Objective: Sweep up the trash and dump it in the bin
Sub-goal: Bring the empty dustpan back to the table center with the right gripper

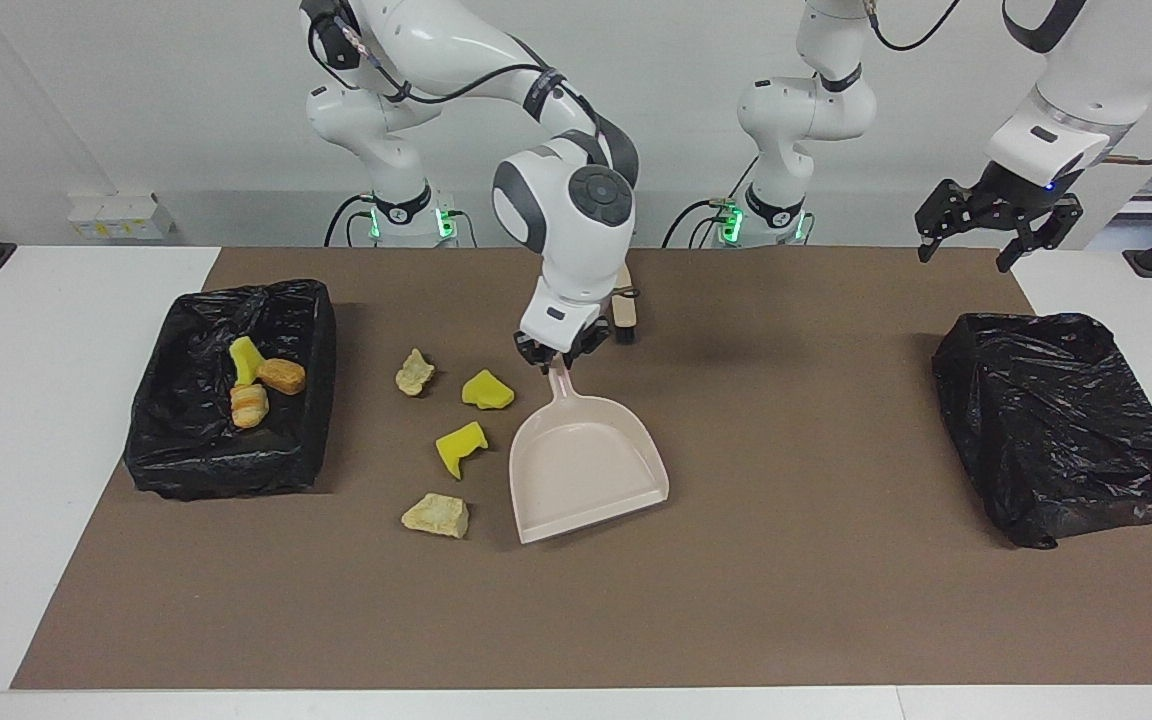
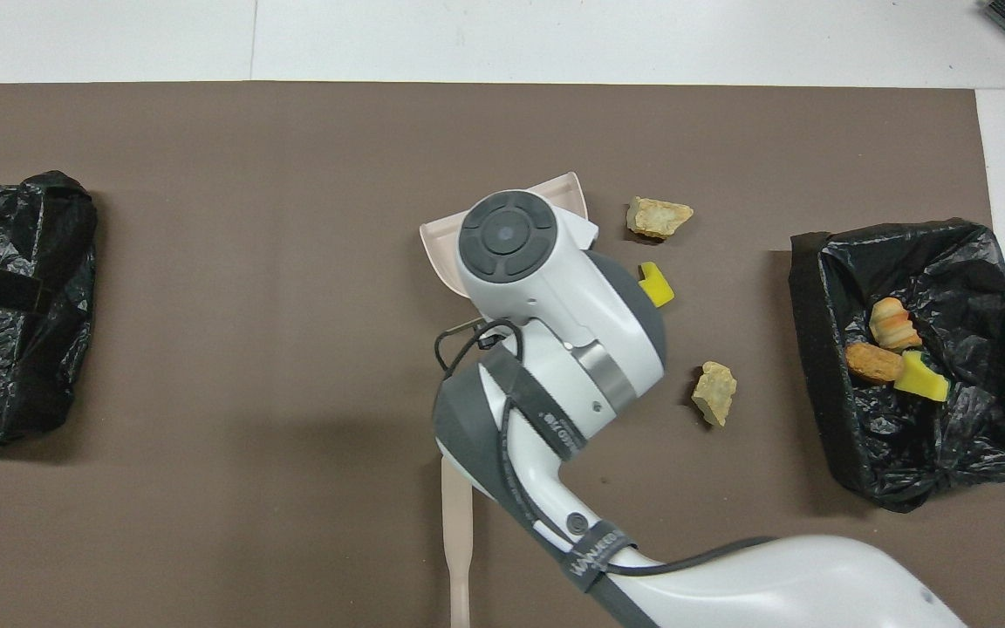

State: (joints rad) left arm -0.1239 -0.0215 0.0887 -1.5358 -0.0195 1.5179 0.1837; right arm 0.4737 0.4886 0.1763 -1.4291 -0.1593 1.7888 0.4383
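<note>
the bin (image 1: 186, 440) at the right arm's end holds three trash lumps (image 1: 258, 385). the right gripper (image 1: 558, 358) clamps the dustpan (image 1: 584, 470) handle, four lumps (image 1: 461, 448) on the mat beside it; the left gripper (image 1: 994, 232) waits, fingers apart, over the other bin.

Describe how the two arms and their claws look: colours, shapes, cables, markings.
Both arms are glossy white with rounded segments. The right arm has dark grey joint bands, round dark grey caps with raised pads, a thin black cable along it and small lettering on a grey band. Its right claw is small and black. The left claw is black, built of splayed angular links under a white wrist with a grey ring and a small blue light.
</note>
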